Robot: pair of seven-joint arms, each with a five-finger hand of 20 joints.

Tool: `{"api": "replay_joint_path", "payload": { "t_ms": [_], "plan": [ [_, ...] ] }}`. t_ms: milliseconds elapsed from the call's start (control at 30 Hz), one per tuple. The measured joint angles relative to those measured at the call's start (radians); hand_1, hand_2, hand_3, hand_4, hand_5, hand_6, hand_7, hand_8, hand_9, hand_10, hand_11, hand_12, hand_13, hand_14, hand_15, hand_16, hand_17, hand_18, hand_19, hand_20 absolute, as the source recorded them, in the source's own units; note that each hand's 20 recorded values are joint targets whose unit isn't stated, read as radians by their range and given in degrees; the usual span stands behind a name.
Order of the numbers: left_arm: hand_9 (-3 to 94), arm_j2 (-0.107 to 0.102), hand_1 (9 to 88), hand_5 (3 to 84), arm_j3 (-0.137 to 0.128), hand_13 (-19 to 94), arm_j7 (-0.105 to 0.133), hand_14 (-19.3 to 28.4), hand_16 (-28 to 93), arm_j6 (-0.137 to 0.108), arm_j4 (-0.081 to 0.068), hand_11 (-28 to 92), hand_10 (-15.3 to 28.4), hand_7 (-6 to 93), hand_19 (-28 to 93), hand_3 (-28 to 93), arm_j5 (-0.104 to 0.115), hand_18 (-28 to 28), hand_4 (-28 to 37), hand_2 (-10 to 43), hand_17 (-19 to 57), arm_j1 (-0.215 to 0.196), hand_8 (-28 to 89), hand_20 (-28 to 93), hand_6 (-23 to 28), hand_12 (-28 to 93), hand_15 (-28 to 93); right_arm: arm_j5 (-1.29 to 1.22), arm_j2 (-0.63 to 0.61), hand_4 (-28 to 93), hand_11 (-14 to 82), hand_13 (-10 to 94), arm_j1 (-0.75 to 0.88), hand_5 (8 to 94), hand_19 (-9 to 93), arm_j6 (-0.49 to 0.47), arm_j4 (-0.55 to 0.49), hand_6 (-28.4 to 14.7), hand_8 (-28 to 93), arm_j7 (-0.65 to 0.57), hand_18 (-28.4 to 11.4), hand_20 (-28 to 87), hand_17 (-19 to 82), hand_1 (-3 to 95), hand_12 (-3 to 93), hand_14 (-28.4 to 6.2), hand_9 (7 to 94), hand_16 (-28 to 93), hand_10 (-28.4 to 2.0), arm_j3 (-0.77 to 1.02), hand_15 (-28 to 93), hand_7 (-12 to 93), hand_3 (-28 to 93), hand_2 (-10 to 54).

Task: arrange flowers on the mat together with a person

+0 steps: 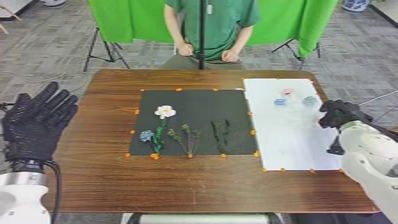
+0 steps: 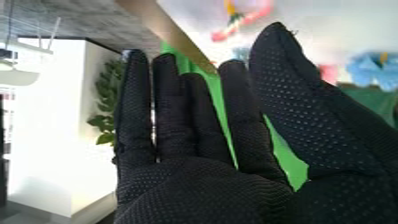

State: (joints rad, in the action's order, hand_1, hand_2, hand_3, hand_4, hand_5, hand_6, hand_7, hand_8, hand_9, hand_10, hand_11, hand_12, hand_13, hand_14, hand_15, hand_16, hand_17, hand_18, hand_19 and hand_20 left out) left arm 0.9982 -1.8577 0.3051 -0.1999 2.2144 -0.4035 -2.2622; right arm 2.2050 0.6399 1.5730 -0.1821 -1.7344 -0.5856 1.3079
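In the head view, my right hand (image 1: 342, 114) is at the right edge of the white mat (image 1: 293, 135), beside the pale blue-green flower (image 1: 310, 101). A pink flower (image 1: 286, 92) and a blue one (image 1: 280, 101) lie farther left on it. On the black mat (image 1: 182, 97) are a white flower (image 1: 165, 111), a blue flower (image 1: 147, 135) and green sprigs (image 1: 220, 135). My left hand (image 1: 37, 122), open, is left of the table. In the right wrist view, my right hand (image 2: 200, 190) has straight fingers and holds nothing; a pink flower (image 2: 238, 24) and a blue one (image 2: 373, 70) are beyond.
Orange markers (image 1: 252, 132) line both mats' edges on the brown table (image 1: 98, 175). A person in green sits at the far side, hands near the far edge. A dark pole rises behind that edge, before a green cloth (image 1: 129, 22).
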Motion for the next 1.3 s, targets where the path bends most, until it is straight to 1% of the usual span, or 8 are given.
{"api": "replay_joint_path", "payload": {
  "t_ms": [133, 200, 267, 433, 533, 700, 1067, 1300],
  "plan": [
    [36.8, 0.001, 21.8, 43.1, 0.001, 27, -0.011, 15.1, -6, -0.029, 0.004, 18, 15.8, 11.7, 35, 71, -0.039, 15.1, -28.3, 18.1, -6.5, 0.000, -8, 13, 9.1, 10, 28, -0.011, 0.007, -28, 16.3, 43, -0.025, 47.5, 67, 0.001, 0.035, -1.1, -15, -0.019, -15.2, 22, 24, 50.6, 19.2, -9.5, 44.9, 22, -13.4, -0.026, 43, 25, 80, -9.5],
    [37.2, 0.001, 21.8, 43.4, 0.004, 28, -0.012, 15.4, -6, -0.039, 0.004, 19, 15.9, 11.9, 36, 71, -0.038, 15.3, -28.3, 18.3, -6.7, 0.000, -8, 13, 9.3, 10, 29, -0.023, 0.015, -28, 20.7, 44, -0.029, 48.5, 68, -0.003, 0.049, -1.0, -15, -0.027, -15.2, 24, 24, 51.6, 20.9, -9.5, 46.1, 22, -13.6, -0.028, 51, 27, 79, -9.5],
    [37.2, 0.001, 21.8, 43.6, 0.012, 28, -0.011, 15.4, -6, -0.057, 0.006, 19, 15.9, 12.2, 36, 71, -0.033, 15.3, -28.3, 18.4, -6.7, 0.001, -8, 13, 9.3, 10, 30, -0.045, 0.024, -28, 25.1, 46, -0.031, 49.2, 68, -0.004, 0.055, -0.7, -16, -0.035, -15.1, 26, 25, 53.2, 21.8, -8.4, 47.9, 30, -13.1, -0.023, 53, 30, 76, -9.5],
    [37.4, 0.000, 21.8, 43.7, 0.031, 28, -0.007, 15.5, -7, -0.102, 0.008, 19, 15.9, 12.4, 37, 71, -0.014, 15.4, -28.3, 18.4, -6.8, 0.005, -8, 13, 9.3, 10, 30, -0.069, 0.039, -28, 28.1, 49, -0.026, 49.7, 69, 0.024, 0.059, -0.1, -17, -0.034, -15.7, 27, 26, 51.8, 22.5, -7.8, 50.3, 32, -11.5, -0.003, 54, 32, 74, -9.5],
    [37.1, 0.000, 21.9, 43.7, 0.037, 27, -0.007, 15.7, -7, -0.107, 0.007, 19, 16.0, 12.5, 37, 71, -0.006, 15.4, -28.3, 18.5, -6.8, 0.007, -8, 13, 9.3, 10, 31, -0.062, 0.039, -28, 31.2, 52, -0.008, 51.9, 70, 0.078, 0.063, 0.5, -6, -0.030, -16.8, 31, 26, 52.6, 22.7, -7.2, 54.7, 36, -11.0, -0.005, 54, 41, 70, -9.5],
    [36.9, 0.000, 21.7, 43.7, 0.046, 27, -0.007, 16.3, -6, -0.108, 0.006, 20, 16.1, 12.7, 37, 72, 0.006, 15.3, -28.3, 18.7, -6.9, 0.011, -8, 13, 9.3, 10, 32, -0.062, 0.040, -28, 18.5, 56, -0.003, 57.2, 70, 0.157, 0.070, 2.0, -3, -0.034, -17.2, 35, 27, 56.3, 39.6, -6.1, 65.6, 42, -9.0, -0.028, 51, 52, 65, -7.6],
    [37.2, 0.000, 21.8, 44.0, 0.051, 27, -0.001, 16.6, -7, -0.108, 0.002, 20, 16.2, 13.1, 38, 72, 0.051, 15.4, -28.3, 18.8, -6.9, 0.015, -9, 13, 9.4, 10, 34, -0.015, 0.039, -28, 13.7, 59, 0.005, 61.0, 68, 0.230, 0.067, 2.7, -2, -0.041, -17.2, 35, 27, 57.3, 45.7, -4.5, 72.0, 46, -8.2, -0.063, 47, 53, 67, -6.4],
    [37.5, 0.000, 21.9, 44.1, 0.051, 28, 0.003, 16.5, -7, -0.108, 0.002, 20, 16.3, 13.2, 38, 72, 0.065, 15.5, -28.3, 18.8, -7.0, 0.014, -9, 13, 9.4, 10, 34, 0.049, 0.025, -28, 13.3, 59, 0.062, 61.2, 68, 0.331, -0.043, 2.7, -1, -0.017, -17.3, 35, 27, 56.8, 46.1, -4.2, 72.1, 47, -8.4, -0.085, 46, 53, 69, -7.1]
  ]
}}
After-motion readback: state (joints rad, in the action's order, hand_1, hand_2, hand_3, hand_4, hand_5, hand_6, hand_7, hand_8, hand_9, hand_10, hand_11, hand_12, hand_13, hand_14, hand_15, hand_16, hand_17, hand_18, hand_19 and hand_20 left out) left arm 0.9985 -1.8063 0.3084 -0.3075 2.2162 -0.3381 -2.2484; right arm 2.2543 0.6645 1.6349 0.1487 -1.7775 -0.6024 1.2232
